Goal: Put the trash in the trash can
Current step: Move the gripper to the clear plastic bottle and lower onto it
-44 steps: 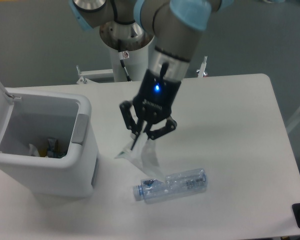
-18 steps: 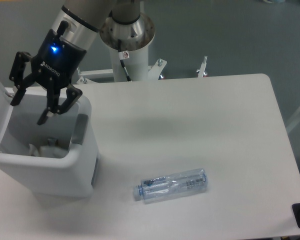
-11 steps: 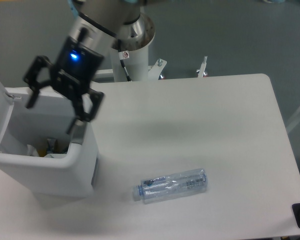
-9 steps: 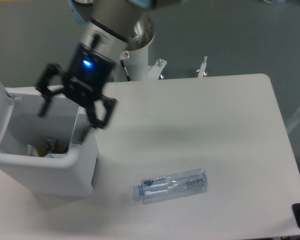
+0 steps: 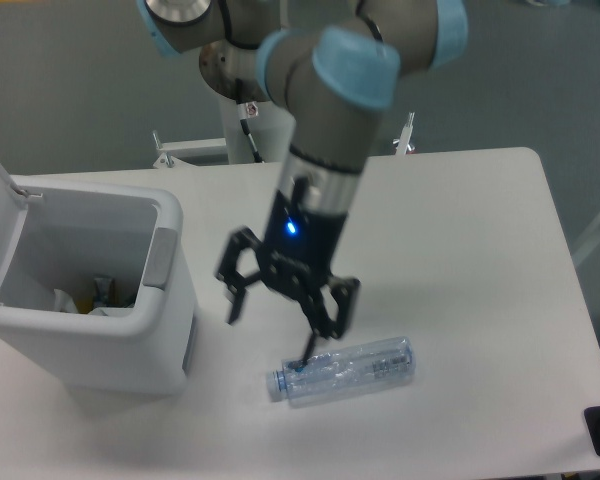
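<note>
You get even, soft overhead light: the white table [image 5: 460, 250] is bright without glare, shadows under the arm [image 5: 325, 150] are faint, and the picture is slightly grainy.

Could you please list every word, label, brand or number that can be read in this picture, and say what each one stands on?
None can be read.
Label on the bottle: small dark print, too blurred to read.
Gripper: a blue light on its body, with no print legible.
Trash can: no writing visible; the things inside are too small to tell.
</note>
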### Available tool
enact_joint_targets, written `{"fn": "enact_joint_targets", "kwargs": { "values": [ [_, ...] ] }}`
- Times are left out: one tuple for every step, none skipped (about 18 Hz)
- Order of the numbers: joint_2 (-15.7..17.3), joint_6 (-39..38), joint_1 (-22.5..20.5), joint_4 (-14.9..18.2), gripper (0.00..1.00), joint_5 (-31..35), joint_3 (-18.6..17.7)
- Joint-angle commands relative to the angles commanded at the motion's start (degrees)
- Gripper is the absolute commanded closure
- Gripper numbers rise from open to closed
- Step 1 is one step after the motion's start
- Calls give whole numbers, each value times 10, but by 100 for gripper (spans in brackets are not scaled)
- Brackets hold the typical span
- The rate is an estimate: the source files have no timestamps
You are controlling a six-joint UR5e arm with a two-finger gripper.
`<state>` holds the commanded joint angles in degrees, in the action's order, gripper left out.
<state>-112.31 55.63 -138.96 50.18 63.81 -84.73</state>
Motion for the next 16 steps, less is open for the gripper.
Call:
{"fn": "enact_joint_targets", "kwargs": {
  "values": [
    [-11,11,-1,2,0,10,-2],
    [-21,19,0,4,0,31,-4],
    [-30,27,3,5,0,57,-8],
    [-40,36,7,6,0,82,-12],
    [-49,48,14,6,0,103,-15],
    [-59,63,21,6,0,119,-16],
    [-69,75,28,7,0,135,-16],
    [-79,79,33,6,0,153,-17],
    [-87,80,40,6,0,172,-18],
    [-93,80,48,6,0,191,-20],
    [-98,84,55,6,0,208,-23],
    [-101,90,62,6,0,221,-25],
    [-102,91,67,7,0,227,-28],
    [-102,91,70,8,0,230,-33],
    [-102,91,73,8,0,230,-36],
    [-102,91,73,7,0,230,-36]
  ]
}}
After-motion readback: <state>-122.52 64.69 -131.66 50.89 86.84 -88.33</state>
